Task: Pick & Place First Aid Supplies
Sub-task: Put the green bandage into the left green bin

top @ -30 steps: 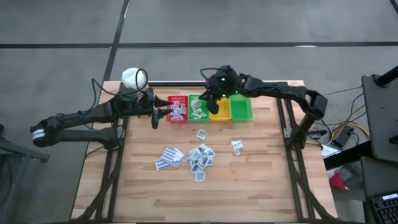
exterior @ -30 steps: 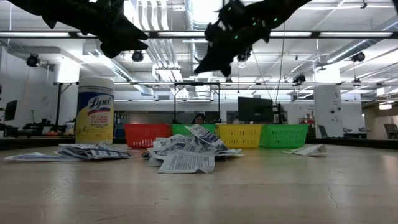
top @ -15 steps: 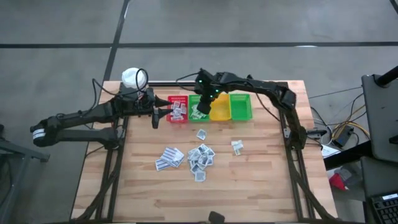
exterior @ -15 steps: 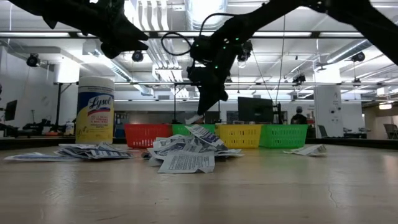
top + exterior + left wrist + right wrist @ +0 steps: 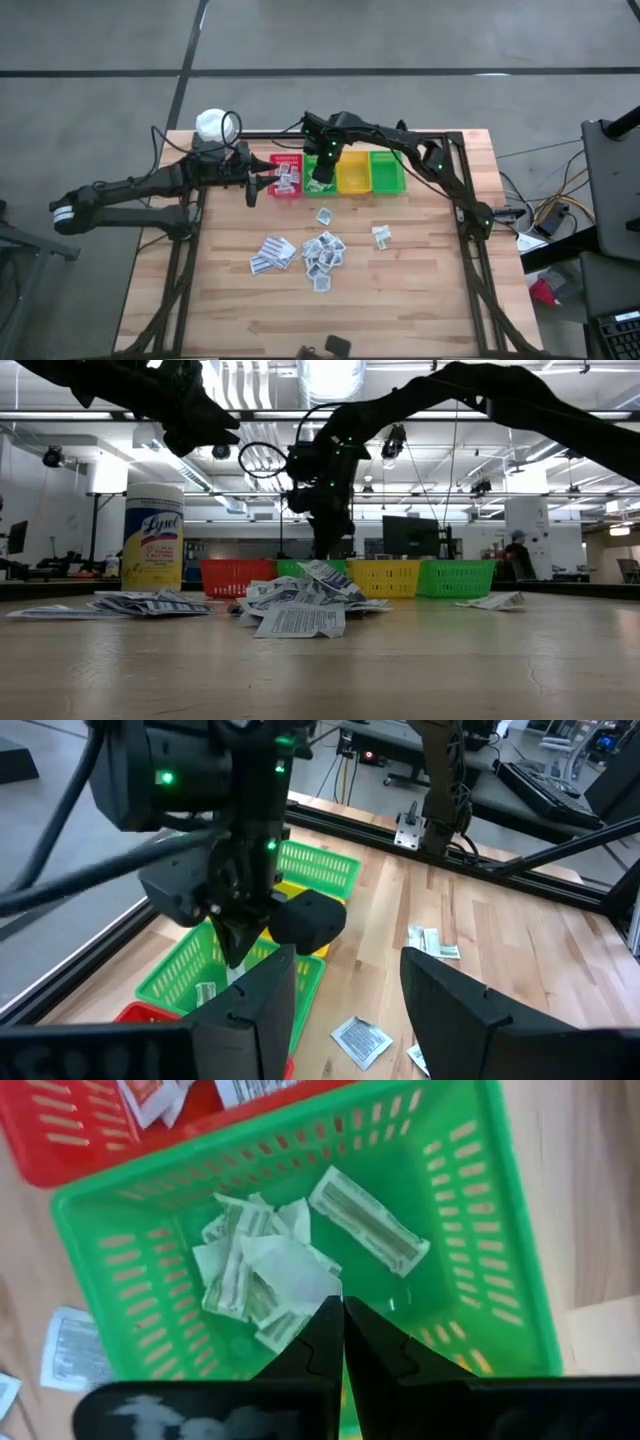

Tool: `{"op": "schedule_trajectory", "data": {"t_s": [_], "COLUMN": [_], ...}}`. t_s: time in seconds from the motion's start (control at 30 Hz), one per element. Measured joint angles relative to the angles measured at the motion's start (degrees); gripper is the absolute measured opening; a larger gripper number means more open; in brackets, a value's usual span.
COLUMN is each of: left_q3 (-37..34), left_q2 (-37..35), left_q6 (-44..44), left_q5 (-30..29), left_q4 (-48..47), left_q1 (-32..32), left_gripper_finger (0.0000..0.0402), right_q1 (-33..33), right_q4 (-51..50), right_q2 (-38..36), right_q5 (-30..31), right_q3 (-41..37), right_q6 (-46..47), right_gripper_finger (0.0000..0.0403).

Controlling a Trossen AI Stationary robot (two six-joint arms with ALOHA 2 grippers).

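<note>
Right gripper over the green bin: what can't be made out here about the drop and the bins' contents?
- Right gripper: fingertips shut over the green bin; right wrist view shows a white packet at the tips, but not whether it is pinched or lying loose.
- High view: the right arm covers that bin.
- Low view: bin walls hide all contents.
- Packet print: too small to read in any view.
- Left gripper: open beside the red bin, holding nothing visible.

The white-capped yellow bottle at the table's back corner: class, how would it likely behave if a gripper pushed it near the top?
The bottle stands tall and upright, so a high push would probably tip it. Being round, it might then roll across the table.
</note>
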Motion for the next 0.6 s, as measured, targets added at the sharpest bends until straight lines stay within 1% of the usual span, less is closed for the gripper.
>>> {"op": "schedule_trajectory", "data": {"t_s": [0.37, 0.47, 0.6], "left_q3": [0.0, 0.0, 0.0], "left_q2": [0.0, 0.0, 0.0], "left_q6": [0.96, 0.98, 1.01], "left_q5": [0.02, 0.02, 0.02], "left_q4": [0.0, 0.0, 0.0], "left_q1": [0.0, -0.01, -0.01], "left_gripper_finger": [0.0175, 0.0175, 0.0175], "right_q1": [0.0, 0.0, 0.0], "right_q4": [0.4, 0.4, 0.45], "right_q2": [0.05, 0.08, 0.05], "right_q5": [0.15, 0.15, 0.15], "right_q3": [0.15, 0.15, 0.13], "right_q6": [-4.39, -5.35, -5.66], "right_gripper_finger": [0.0013, 0.0033, 0.0073]}}
